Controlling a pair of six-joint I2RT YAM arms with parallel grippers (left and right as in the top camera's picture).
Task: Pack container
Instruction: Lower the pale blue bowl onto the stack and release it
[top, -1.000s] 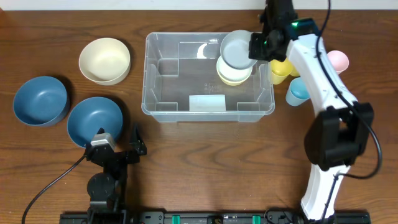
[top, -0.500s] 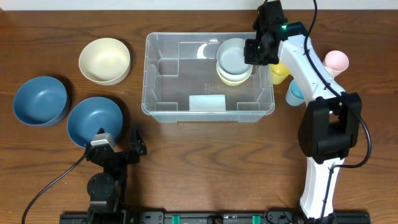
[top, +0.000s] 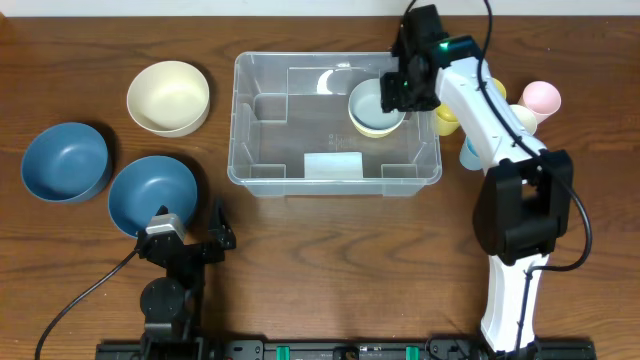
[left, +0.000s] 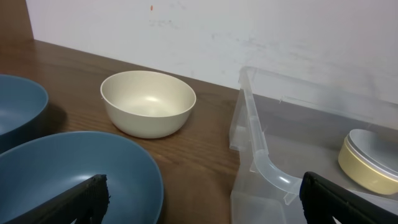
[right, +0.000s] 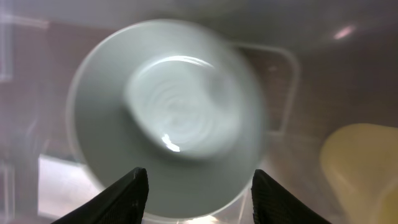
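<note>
The clear container (top: 240, 120) stands mid-table, a whitish label (top: 333, 165) on its front wall. Inside, at its back right, a pale grey bowl (top: 372, 103) rests nested in a cream bowl (top: 378, 128). My right gripper (top: 396, 88) hovers just over that stack. In the right wrist view its fingers (right: 134, 193) stand apart on either side of the blurred grey bowl (right: 174, 112) below, and my right gripper (right: 205, 196) is open. My left gripper (top: 195, 232) sits open near the table's front left, beside a blue bowl (top: 152, 192), holding nothing.
A cream bowl (top: 168, 97) and a second blue bowl (top: 65, 162) sit left of the container. Pink (top: 542, 98), yellow (top: 448, 115) and light blue (top: 470, 150) cups stand right of it. The left wrist view shows the container's corner (left: 267, 168).
My right gripper moved left and lower over the container's back right corner and its jaws opened. The grey bowl it carried now lies in the cream bowl. The left arm stayed still.
</note>
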